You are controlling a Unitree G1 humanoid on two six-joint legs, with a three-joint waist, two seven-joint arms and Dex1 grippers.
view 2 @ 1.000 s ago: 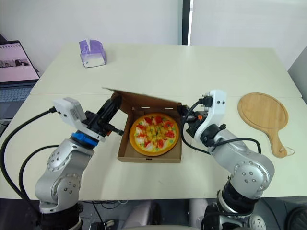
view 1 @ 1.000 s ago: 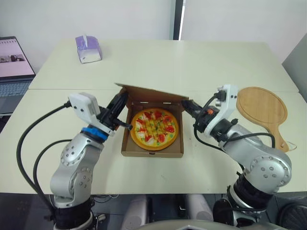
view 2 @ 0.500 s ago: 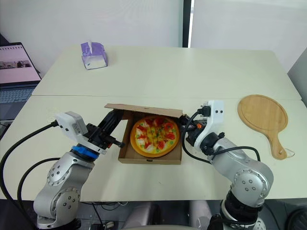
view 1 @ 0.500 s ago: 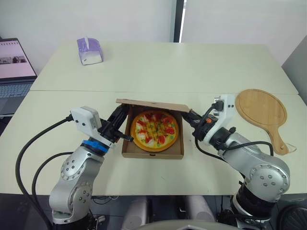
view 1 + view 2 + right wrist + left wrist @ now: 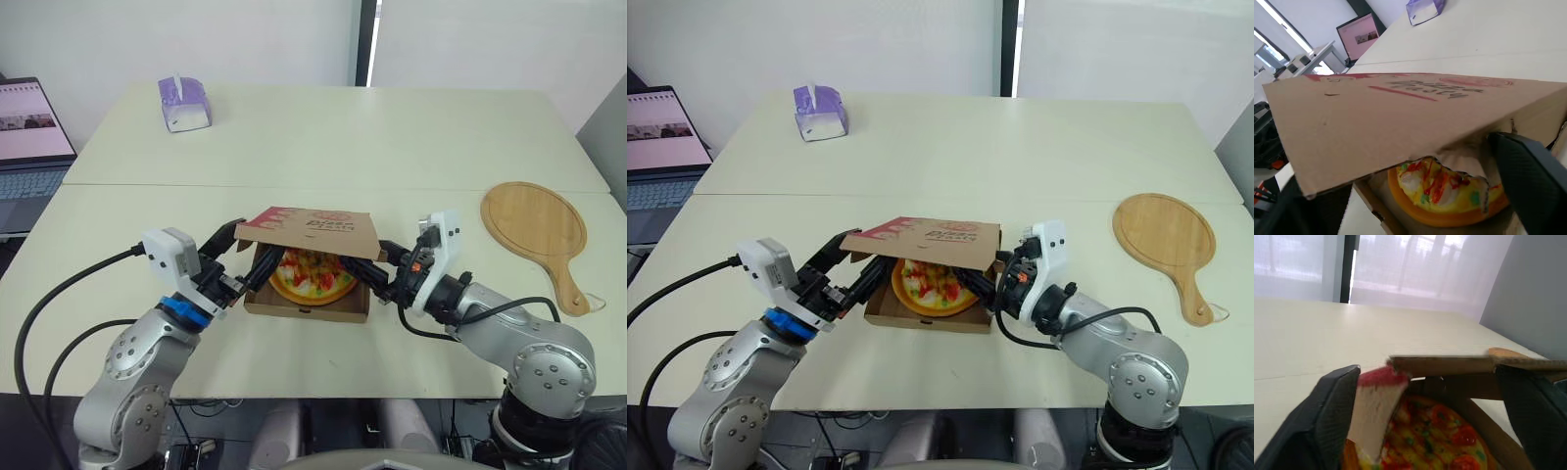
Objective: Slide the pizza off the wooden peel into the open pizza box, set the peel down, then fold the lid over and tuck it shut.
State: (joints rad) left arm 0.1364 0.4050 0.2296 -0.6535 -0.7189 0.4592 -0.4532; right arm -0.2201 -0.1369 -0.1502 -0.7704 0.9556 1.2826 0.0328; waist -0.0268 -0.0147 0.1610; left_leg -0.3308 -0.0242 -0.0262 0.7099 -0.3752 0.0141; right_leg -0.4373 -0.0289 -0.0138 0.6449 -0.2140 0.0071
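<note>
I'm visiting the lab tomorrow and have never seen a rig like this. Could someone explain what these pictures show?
This is a humanoid robot with two arms, each ending in a gripper of two black fingers. The two wide pictures come from a camera on its head, looking down over a pale table; the two close-ups come from cameras on its wrists. In the middle sits a cardboard pizza box with a pizza inside, its lid folded about halfway down. The left gripper and right gripper are open, fingers at the lid's two sides, apparently guiding it rather than clamping it. A wooden peel lies to the robot's right, a purple tissue box far left, a laptop beyond the left edge.
</note>
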